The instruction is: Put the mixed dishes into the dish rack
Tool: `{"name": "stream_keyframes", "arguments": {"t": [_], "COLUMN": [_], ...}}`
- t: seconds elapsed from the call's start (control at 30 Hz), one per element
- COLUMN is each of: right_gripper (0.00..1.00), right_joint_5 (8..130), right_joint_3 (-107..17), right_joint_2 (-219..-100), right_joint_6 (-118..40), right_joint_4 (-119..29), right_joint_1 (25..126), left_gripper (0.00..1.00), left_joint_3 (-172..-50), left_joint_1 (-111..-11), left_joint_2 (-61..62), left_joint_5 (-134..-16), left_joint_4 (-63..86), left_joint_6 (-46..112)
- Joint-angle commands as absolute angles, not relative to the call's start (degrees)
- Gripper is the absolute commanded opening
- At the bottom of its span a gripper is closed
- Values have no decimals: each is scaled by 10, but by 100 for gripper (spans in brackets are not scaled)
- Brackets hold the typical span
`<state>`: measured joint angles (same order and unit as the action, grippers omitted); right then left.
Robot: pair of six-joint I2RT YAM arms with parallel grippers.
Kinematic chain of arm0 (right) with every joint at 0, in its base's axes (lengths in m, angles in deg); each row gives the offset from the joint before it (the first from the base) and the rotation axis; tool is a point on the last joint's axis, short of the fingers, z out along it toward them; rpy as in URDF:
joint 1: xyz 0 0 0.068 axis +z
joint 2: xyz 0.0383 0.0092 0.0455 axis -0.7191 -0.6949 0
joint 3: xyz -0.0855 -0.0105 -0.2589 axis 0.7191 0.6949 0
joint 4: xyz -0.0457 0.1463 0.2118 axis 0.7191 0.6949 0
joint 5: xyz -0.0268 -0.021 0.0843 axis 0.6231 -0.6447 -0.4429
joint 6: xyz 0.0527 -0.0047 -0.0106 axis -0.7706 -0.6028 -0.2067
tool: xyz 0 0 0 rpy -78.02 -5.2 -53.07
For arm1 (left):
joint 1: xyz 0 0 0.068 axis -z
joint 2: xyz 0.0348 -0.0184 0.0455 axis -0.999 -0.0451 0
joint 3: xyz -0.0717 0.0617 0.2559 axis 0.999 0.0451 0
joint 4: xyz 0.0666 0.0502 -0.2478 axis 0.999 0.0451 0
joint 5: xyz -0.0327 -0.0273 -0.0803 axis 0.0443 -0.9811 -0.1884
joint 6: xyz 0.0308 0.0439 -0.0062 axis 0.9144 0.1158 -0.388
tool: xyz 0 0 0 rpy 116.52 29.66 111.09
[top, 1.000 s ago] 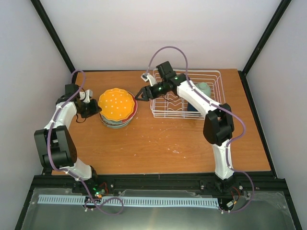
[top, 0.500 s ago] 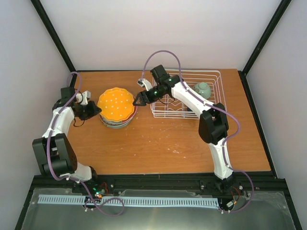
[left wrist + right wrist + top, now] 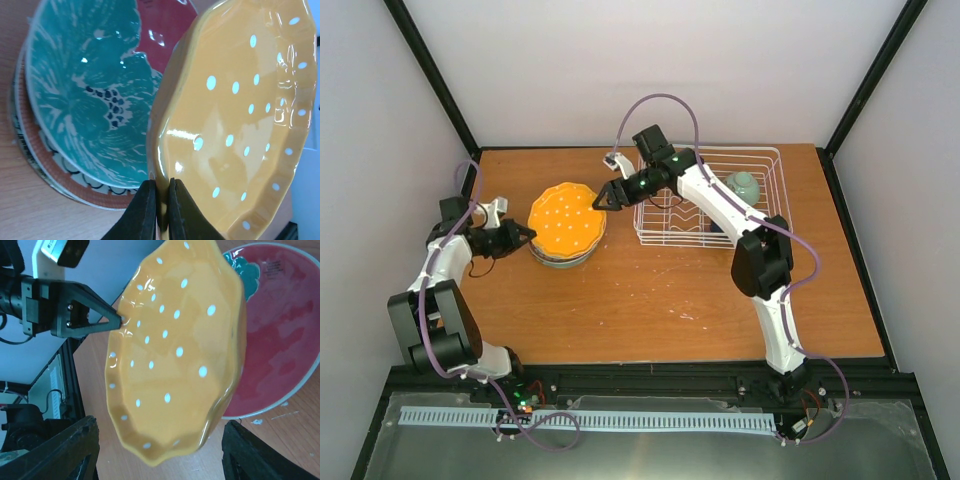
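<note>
At the left of the wooden desk point(image 3: 650, 290), the left pincer point(image 3: 161, 192) is clamped narrowly on the near rim of the orange-yellow dotted plate point(image 3: 235, 115), one black finger on each face. That rim is raised off the stack, so the plate is tilted, its dotted hollow face turned up and toward the right arm. Whether the far rim touches the stack cannot be told. The plate is round, with no long axis; it is glossy, with a scalloped edge and small white dots.

Directly beneath it lies the red plate with teal flower point(image 3: 100, 100), flat and glazed. Under that, the white floral-patterned plate point(image 3: 50, 170) is seen only as a crescent with a brown-red band and black marks. From above, this stack point(image 3: 560, 255) sits left of centre on the desk.

The right pincer point(image 3: 161, 440) is spread wide at the plate's right edge, one black finger to either side of the rim. No contact with the rim can be made out.

Just right of the stack stands the dish rack point(image 3: 710, 195), a white wire rectangle near the back edge, partly crossed by the right arm. The pale teal bowl point(image 3: 744, 185) is seated in its right part. The dark blue mug point(image 3: 720, 225) is glimpsed at the rack's front, mostly hidden by the arm.
</note>
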<state>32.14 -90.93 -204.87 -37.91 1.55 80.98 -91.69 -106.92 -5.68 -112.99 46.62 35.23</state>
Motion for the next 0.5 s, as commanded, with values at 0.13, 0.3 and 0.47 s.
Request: {"name": "stream_keyframes", "arguments": {"t": [0.13,0.3,0.47], "right_gripper": [67,68,68], "right_joint_5": [303,296,265], "right_joint_3": [-928,-930,-944], "right_joint_2": [-2062,-2064,-2081], "right_joint_6": [-386,-392,-410], "right_joint_4": [26,25,22], "right_joint_1": [805,804,804], "left_gripper": [1,1,1], "left_joint_3": [-915,-913,-916], "left_joint_1": [-1084,-1092,-1093], "left_joint_2": [-52,-65,-81], "left_joint_5": [-1317,-1351,-1374], "left_joint_4": [364,348,330], "left_joint_6": [367,370,364]}}
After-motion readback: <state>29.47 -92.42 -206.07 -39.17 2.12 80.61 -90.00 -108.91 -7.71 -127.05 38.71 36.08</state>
